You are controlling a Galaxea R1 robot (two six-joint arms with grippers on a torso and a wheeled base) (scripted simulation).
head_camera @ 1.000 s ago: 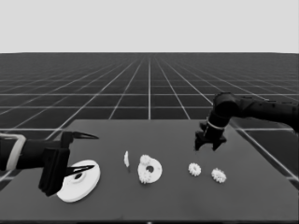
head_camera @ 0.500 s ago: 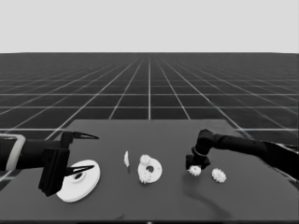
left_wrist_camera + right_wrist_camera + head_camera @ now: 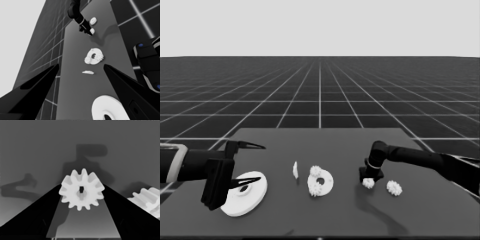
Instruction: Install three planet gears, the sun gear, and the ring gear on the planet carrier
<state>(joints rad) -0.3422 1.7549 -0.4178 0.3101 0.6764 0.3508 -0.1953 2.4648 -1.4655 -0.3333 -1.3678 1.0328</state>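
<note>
Right pincer (image 3: 368, 181) dropped onto one gear (image 3: 368, 183), fingers straddling it. Four gears total: two sit on the smaller round part (image 3: 321, 183). Left pincer (image 3: 250, 165) wide.

The gear (image 3: 81, 189) looks like matt white plastic, smooth faces, no shine. Table (image 3: 325, 145) is a flat dark matt surface, no grain at all. Right gripper's fingers (image 3: 30, 220) read as plain matt black, smooth too.

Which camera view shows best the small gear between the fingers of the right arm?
The right wrist view: the gear fills the middle, teeth and hole clear. The head view and left wrist view show only a small white spot under the right end effector.
</note>
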